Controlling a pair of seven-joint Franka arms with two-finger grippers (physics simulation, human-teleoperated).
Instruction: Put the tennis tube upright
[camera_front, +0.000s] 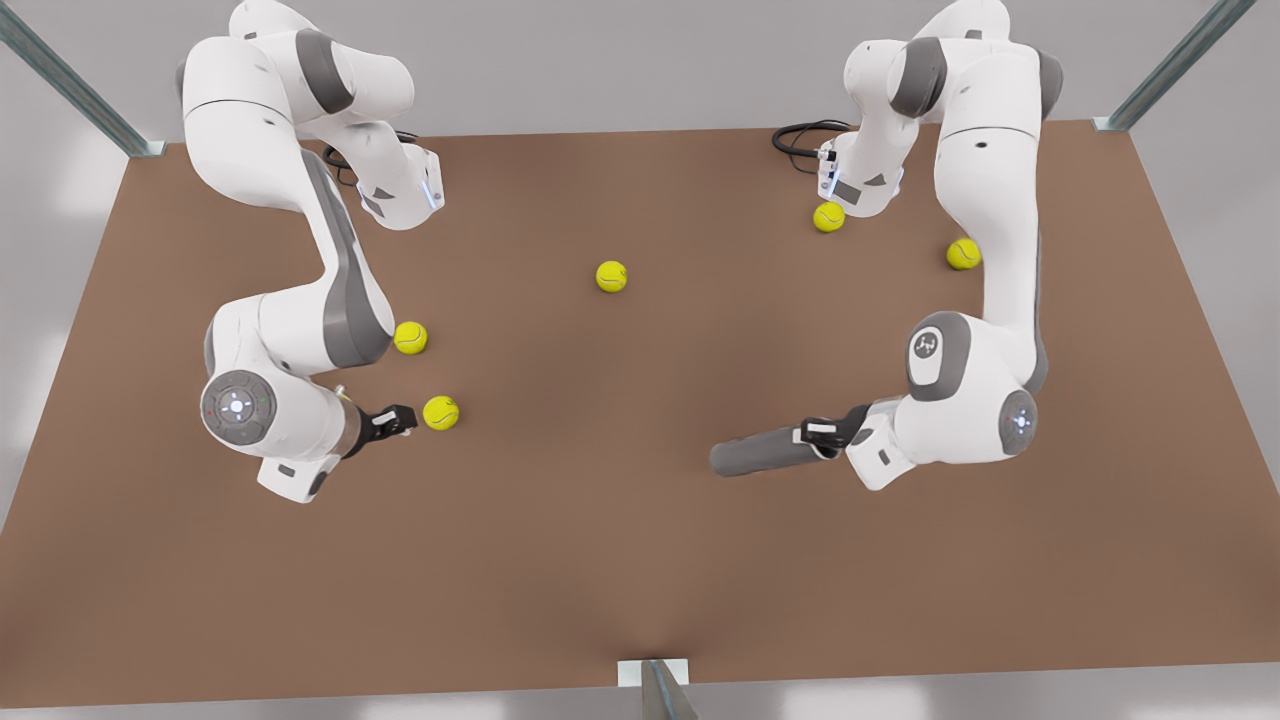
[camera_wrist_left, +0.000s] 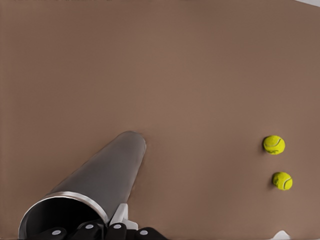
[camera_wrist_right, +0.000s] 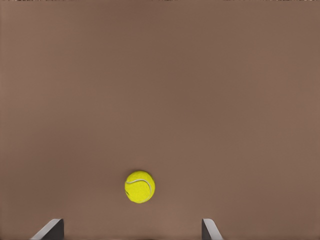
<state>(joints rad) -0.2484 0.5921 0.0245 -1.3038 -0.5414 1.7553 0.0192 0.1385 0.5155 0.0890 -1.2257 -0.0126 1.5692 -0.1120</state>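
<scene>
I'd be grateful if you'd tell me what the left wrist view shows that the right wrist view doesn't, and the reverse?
Left wrist view: the tennis tube, lying down, with the left gripper closed on its light-rimmed open end, and a far ball.
Right wrist view: the right gripper, open.
Both: the brown table and, probably, the near ball just ahead of the open fingers.

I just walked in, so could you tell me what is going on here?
The left gripper, on the front view's right, is clamped on the rim end of the tennis tube, which lies tilted, not upright. The right gripper waits open near a tennis ball. Four more balls are scattered on the brown table.
</scene>
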